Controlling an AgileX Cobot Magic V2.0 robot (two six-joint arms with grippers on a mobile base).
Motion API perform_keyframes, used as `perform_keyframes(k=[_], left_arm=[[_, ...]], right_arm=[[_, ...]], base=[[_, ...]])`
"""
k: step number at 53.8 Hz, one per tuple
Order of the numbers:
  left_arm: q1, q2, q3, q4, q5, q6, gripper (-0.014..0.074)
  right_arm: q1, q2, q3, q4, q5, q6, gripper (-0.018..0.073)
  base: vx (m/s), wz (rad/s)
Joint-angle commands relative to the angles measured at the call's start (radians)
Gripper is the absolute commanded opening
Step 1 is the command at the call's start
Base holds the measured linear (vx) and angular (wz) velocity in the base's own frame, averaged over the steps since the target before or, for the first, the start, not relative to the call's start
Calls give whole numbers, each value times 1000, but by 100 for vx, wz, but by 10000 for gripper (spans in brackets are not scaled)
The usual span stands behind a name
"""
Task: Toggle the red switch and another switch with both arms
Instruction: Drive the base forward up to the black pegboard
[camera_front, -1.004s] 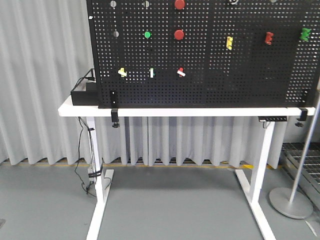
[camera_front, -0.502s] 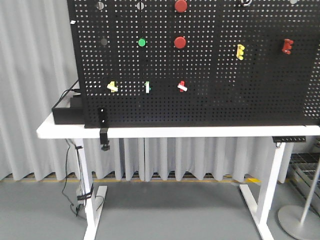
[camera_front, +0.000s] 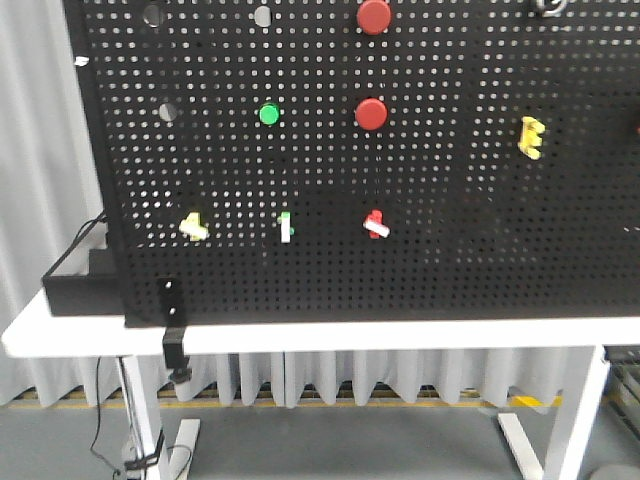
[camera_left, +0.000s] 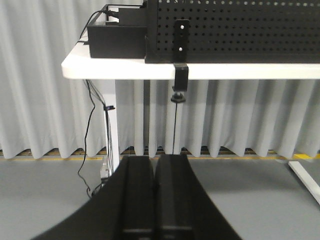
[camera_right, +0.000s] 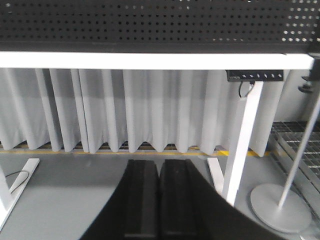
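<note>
The left pincer (camera_left: 155, 162) is matte black, with two broad, flat, round-tipped fingers widening into a curved black body. The right pincer (camera_right: 159, 166) has the same black build.

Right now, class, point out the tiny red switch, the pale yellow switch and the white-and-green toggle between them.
red switch (camera_front: 373, 219): front-facing view, on its red base.
pale yellow switch (camera_front: 193, 226): front-facing view, on its yellow base.
white-and-green toggle (camera_front: 286, 228): front-facing view, on its white lever.

White table (camera_front: 400, 335) w/ black clamp (camera_front: 176, 345) at front edge, set before pleated grey curtain (camera_right: 100, 110); grey floor (camera_left: 50, 195), yellow line (camera_left: 50, 157) along curtain's foot; round metal stand base (camera_right: 277, 201) at rt; light even.
</note>
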Motion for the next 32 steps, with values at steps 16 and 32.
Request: perform_keyframes(k=[16, 32], left_arm=[[2, -8, 19, -4, -79, -3, 3], [2, -8, 19, -4, -79, -3, 3]], right_arm=[[-6, -12, 6, -9, -86, -6, -5], [-6, -12, 6, -9, -86, -6, -5]], base=[[32, 1], [25, 0]])
